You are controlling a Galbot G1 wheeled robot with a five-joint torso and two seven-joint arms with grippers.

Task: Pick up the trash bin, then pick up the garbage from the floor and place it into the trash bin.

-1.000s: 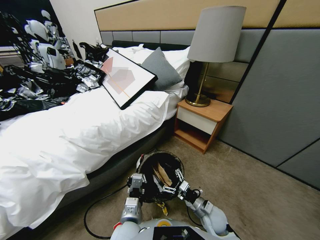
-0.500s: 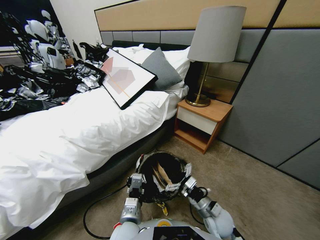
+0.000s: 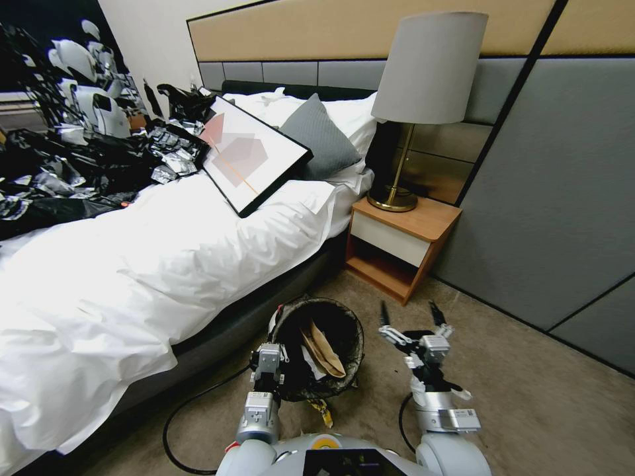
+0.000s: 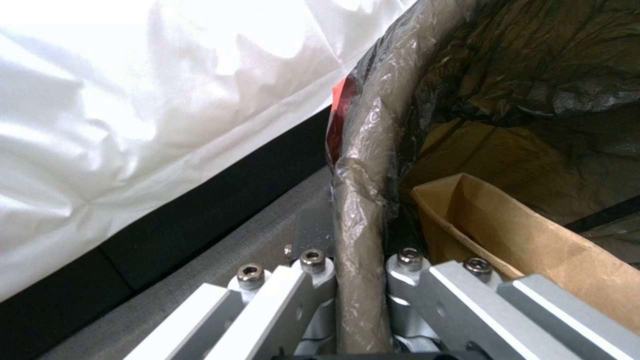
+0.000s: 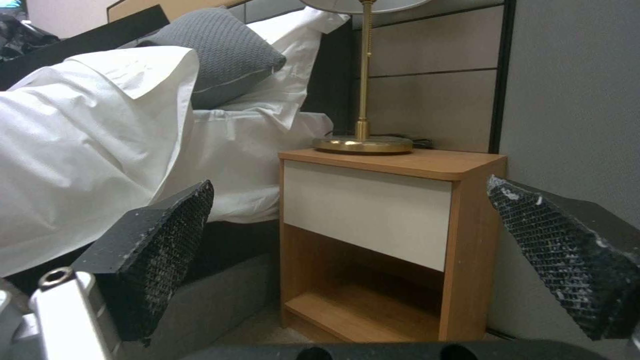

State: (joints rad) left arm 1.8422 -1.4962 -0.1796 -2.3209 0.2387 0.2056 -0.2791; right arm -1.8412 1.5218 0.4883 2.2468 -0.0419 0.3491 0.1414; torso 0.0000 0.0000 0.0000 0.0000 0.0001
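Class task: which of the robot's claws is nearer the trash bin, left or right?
Left. The left claw is clamped on the trash bin rim; the right claw hangs open beside the bin, apart from it.

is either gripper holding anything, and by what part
Left gripper is shut on the trash bin, clamping its bag-covered rim. Right gripper is open, holding nothing.

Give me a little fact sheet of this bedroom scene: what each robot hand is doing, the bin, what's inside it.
Left gripper: shut on the rim of the small round bin with black bag liner, beside the white-sheeted bed
Right gripper: open, empty, right of the bin, facing the wooden nightstand
In the bin: brown paper bag
Under the bin: yellow wrapper on the grey carpet
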